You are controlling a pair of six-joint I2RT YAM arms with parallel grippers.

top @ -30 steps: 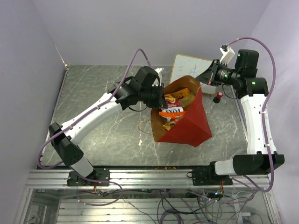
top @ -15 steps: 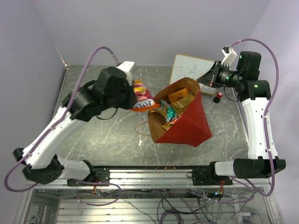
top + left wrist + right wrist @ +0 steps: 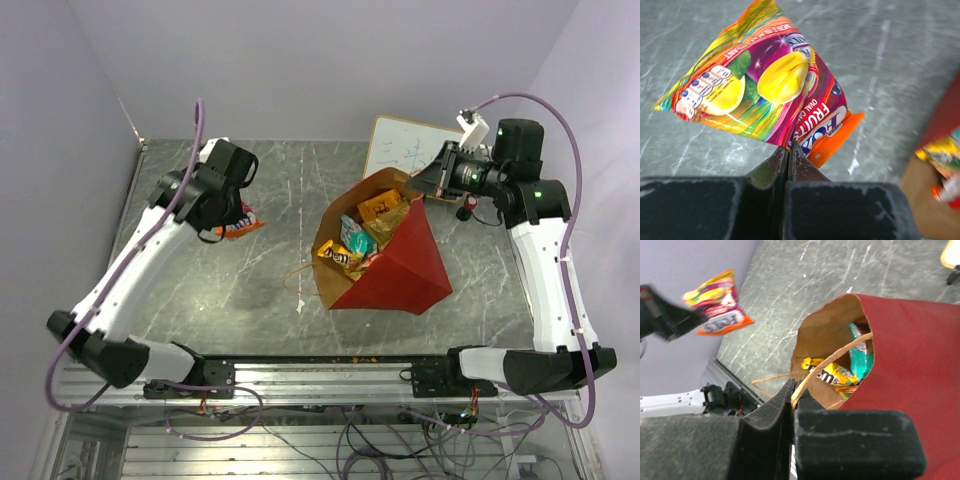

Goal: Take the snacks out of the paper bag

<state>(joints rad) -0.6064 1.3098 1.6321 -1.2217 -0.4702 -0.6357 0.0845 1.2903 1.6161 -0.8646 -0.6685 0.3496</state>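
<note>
My left gripper [image 3: 234, 214] is shut on the side of a colourful yellow-orange fruit-candy packet [image 3: 242, 224] and holds it over the far left of the table. In the left wrist view the jaws [image 3: 788, 148] pinch the middle of its long side [image 3: 765, 85]. The red paper bag [image 3: 405, 265] stands tilted at centre right, its brown mouth open to the left. My right gripper [image 3: 424, 186] is shut on its cord handle [image 3: 832, 362] at the far rim. Inside lie a yellow packet [image 3: 832, 372], a teal one [image 3: 861, 352] and an orange one [image 3: 380, 206].
A small whiteboard [image 3: 405, 148] lies at the far right behind the bag. A red-capped black marker [image 3: 464, 210] stands under my right wrist. The bag's second cord handle [image 3: 297, 277] trails on the table to its left. A metal rail [image 3: 320, 375] runs along the near edge.
My left arm has drawn the fruit-candy packet out of the bag's mouth and carried it left across the table. My right gripper still holds the bag's handle.
</note>
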